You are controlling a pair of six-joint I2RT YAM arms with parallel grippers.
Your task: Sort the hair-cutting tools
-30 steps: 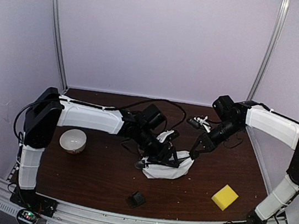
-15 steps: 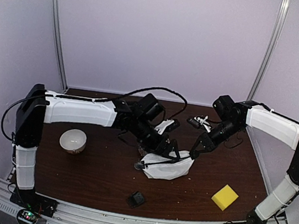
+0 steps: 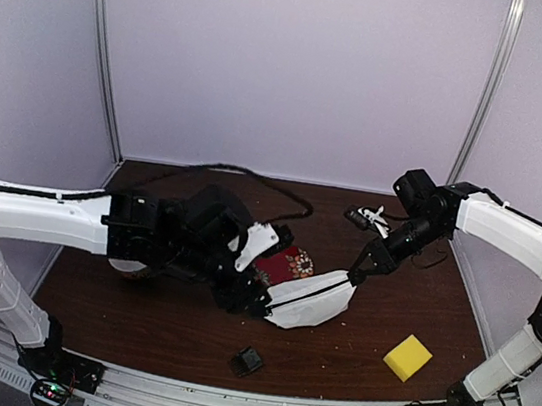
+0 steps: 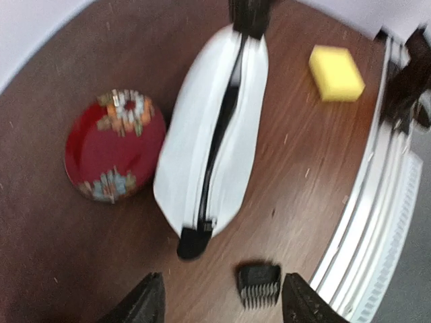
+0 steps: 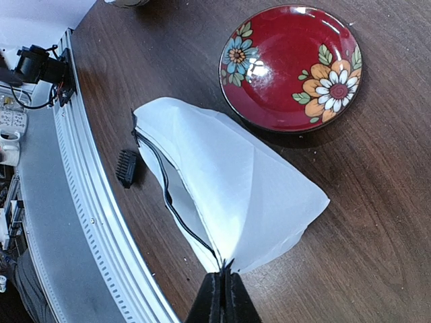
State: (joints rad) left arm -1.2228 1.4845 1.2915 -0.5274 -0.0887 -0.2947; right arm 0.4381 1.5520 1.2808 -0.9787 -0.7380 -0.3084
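Observation:
A small black clipper attachment block (image 3: 247, 361) (image 4: 259, 284) (image 5: 126, 167) lies on the brown table near the front rail. In the left wrist view it sits just ahead of my open left gripper (image 4: 225, 306) (image 3: 240, 298), closer to the right finger, and nothing is held. A white zip pouch (image 3: 307, 304) (image 4: 215, 134) (image 5: 229, 182) lies mid-table with its zip partly open. A black end (image 4: 192, 243) sticks out at its near tip. My right gripper (image 5: 222, 286) (image 3: 352, 273) is shut on the pouch's far corner, lifting it slightly.
A red patterned plate (image 3: 288, 263) (image 4: 114, 145) (image 5: 291, 67) lies beside the pouch on its far side. A yellow sponge (image 3: 408, 357) (image 4: 337, 73) sits front right. The metal front rail (image 3: 253, 403) runs close to the attachment block. Loose cables (image 3: 365, 219) lie at the back right.
My left arm has pulled back from the pouch toward the left, rising higher over the table. That uncovers the red plate and covers the white bowl. The right gripper kept its hold.

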